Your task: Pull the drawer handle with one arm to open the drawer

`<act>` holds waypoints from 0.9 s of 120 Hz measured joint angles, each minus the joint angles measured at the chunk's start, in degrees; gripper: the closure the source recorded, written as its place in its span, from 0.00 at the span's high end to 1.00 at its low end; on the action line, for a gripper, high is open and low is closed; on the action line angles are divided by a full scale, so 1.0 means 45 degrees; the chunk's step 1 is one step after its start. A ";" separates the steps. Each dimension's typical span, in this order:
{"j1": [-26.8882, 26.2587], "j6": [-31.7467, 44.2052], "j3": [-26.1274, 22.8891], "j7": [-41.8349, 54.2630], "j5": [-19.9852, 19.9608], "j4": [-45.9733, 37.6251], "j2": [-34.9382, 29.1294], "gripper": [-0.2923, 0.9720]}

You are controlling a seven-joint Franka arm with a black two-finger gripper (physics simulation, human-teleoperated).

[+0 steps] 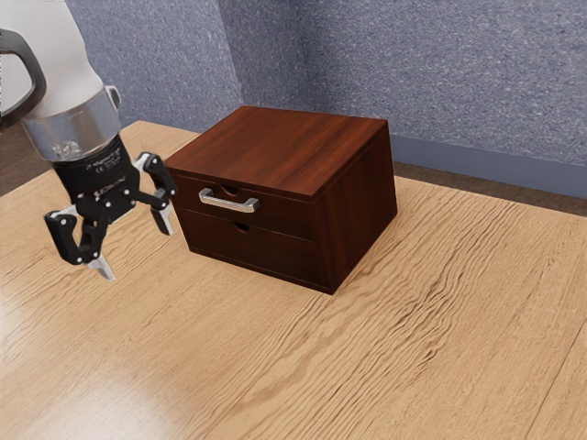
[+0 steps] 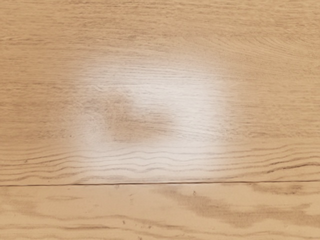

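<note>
— Exterior view: where's the claw (image 1: pixel 137 250)?
— Above the table (image 1: pixel 413 348), toward the exterior view's left of the cabinet (image 1: pixel 275 147). It is spread wide, with nothing between its fingers.
— And the drawer (image 1: pixel 280 213)?
— It's the upper one, its front flush with the cabinet. The cabinet stands near the table's far edge. The silver handle (image 1: pixel 228 201) faces the claw but is apart from it.
— Wrist view?
— Table (image 2: pixel 160 215) wood under the hand, with a bright glare patch, a soft shadow and a seam.
</note>
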 joint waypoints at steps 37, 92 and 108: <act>0.1014 0.0834 -0.0131 -0.0312 0.0337 0.0721 0.1977 0.77; 0.0955 0.2451 -0.0053 -0.0427 -0.0588 0.2549 0.4356 0.77; 0.1627 0.3135 -0.0106 -0.0241 -0.0667 0.3632 0.5777 0.77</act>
